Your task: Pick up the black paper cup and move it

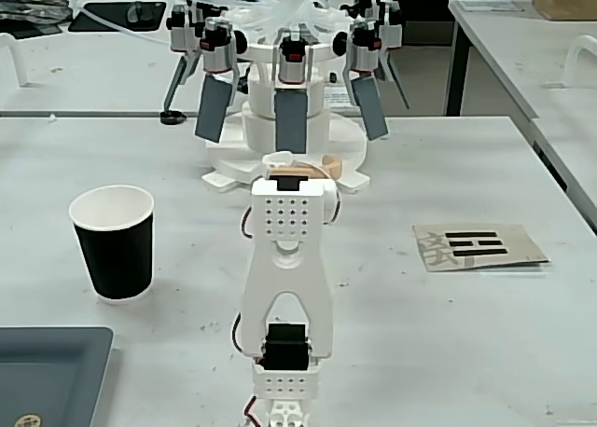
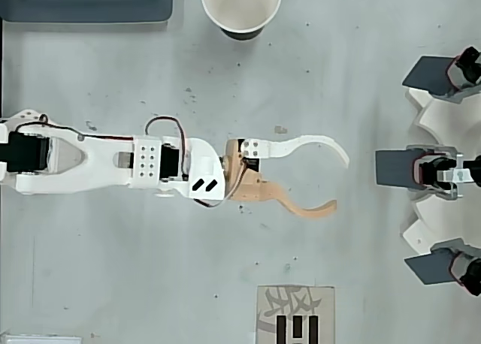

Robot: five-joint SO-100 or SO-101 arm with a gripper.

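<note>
The black paper cup (image 1: 114,245) stands upright on the white table, left of the arm in the fixed view; its white inside is empty. From overhead the cup (image 2: 240,7) sits at the top edge, well apart from the arm. My gripper (image 2: 340,182) stretches out to the right in the overhead view. It is open, with one white and one tan curved finger spread wide and nothing between them. The white arm (image 1: 284,259) hides most of the gripper in the fixed view.
A dark grey tray (image 1: 47,371) lies at the near left corner, by the cup (image 2: 86,2). A white fixture with several grey paddles (image 1: 289,110) stands just beyond the gripper (image 2: 436,167). A printed card (image 1: 478,246) lies on the right (image 2: 294,314).
</note>
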